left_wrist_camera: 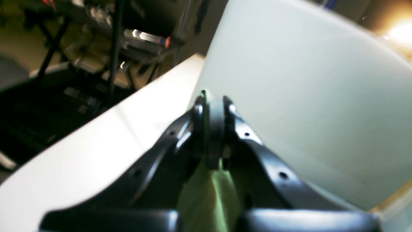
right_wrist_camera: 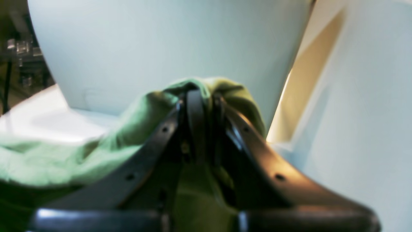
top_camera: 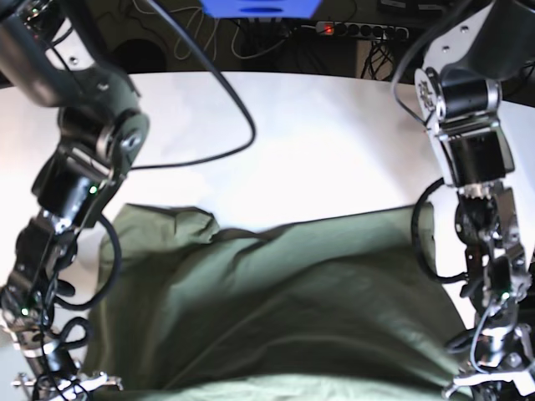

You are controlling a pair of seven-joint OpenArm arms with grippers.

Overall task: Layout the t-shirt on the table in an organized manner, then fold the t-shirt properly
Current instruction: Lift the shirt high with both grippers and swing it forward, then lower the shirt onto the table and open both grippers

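The olive-green t-shirt (top_camera: pixel 292 309) lies spread and wrinkled over the near half of the white table (top_camera: pixel 318 142). In the right wrist view my right gripper (right_wrist_camera: pixel 200 101) is shut on a bunched fold of the t-shirt (right_wrist_camera: pixel 64 158), which drapes off to the left. In the left wrist view my left gripper (left_wrist_camera: pixel 213 111) is shut, with a thin strip of the green t-shirt (left_wrist_camera: pixel 209 196) pinched between its fingers over the table (left_wrist_camera: pixel 305 96). From the base view both arms reach down to the shirt's near corners, left arm (top_camera: pixel 485 251) on the right, right arm (top_camera: pixel 58 217) on the left; the fingertips are cut off there.
Black cables (top_camera: pixel 209 109) from the arms trail over the far part of the table. A power strip (top_camera: pixel 359 30) and more wires sit behind the table's curved far edge. Dark racks and stands (left_wrist_camera: pixel 112 48) show beyond the table in the left wrist view.
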